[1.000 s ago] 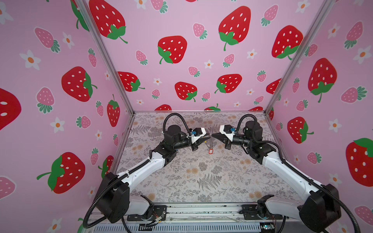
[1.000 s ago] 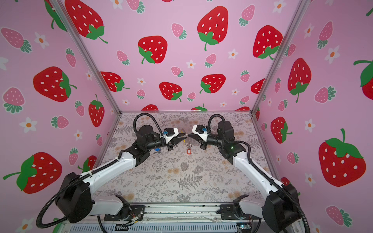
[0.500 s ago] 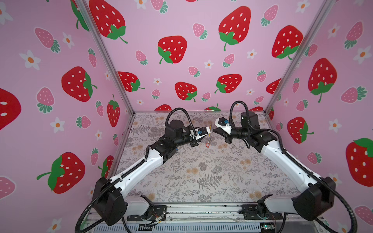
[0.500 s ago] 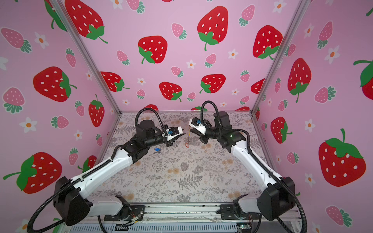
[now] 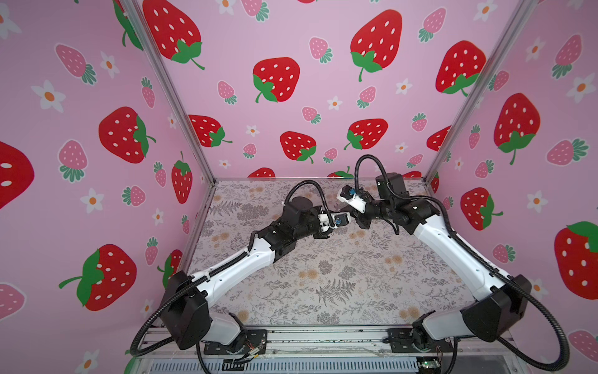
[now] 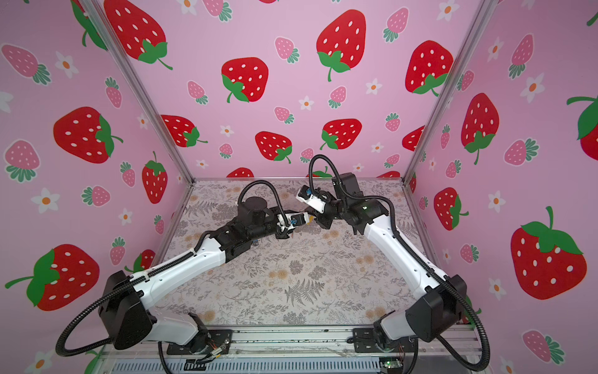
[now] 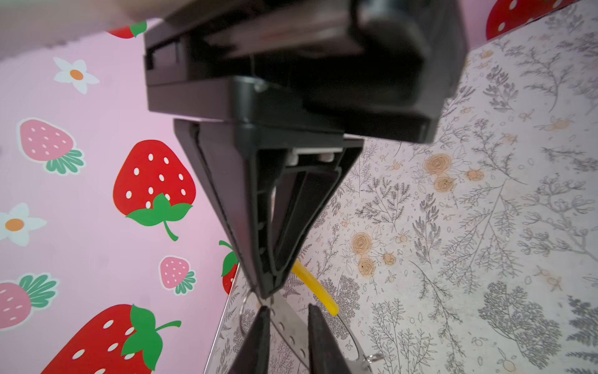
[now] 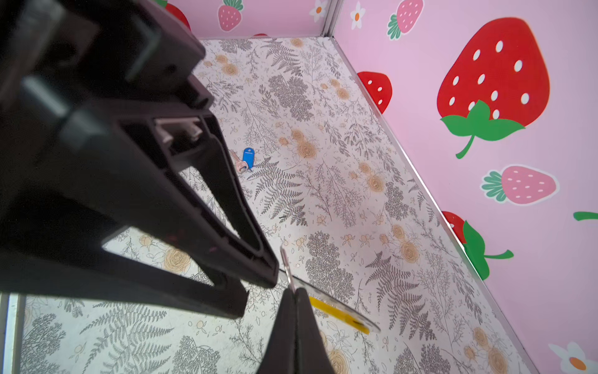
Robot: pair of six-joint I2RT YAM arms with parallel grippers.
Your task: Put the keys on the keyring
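The keyring [image 8: 336, 312] is a thin grey hoop, far wider than a key. One bright yellow segment is sleeved over the wire. Past the end of the yellow the bare wire curves away and is hard to follow against the pattern below. The hoop hangs in the air above the floral desk [image 5: 323, 275]. In both top views this is where the two arms meet tip to tip, over the far middle of the desk.

The left end effector [image 7: 288, 307] has its fingers partway apart and is grasping nothing. One key is a flat silver blade with a row of small dimples, and it passes beyond the fingertips. A small wire ring [image 7: 242, 311] sits at the blade's far end.

The right end effector [image 8: 296, 291] is fully clenched. Its tips meet right at that end of the blade, where the hoop also passes. Whether it pinches the hoop, the blade or both, I cannot tell. The yellow segment juts out just beyond its tips.

The second key [image 8: 240, 165] is pale metal with a blue plastic tag [image 8: 248, 157]. It lies flat on the desk, well apart from both end effectors.
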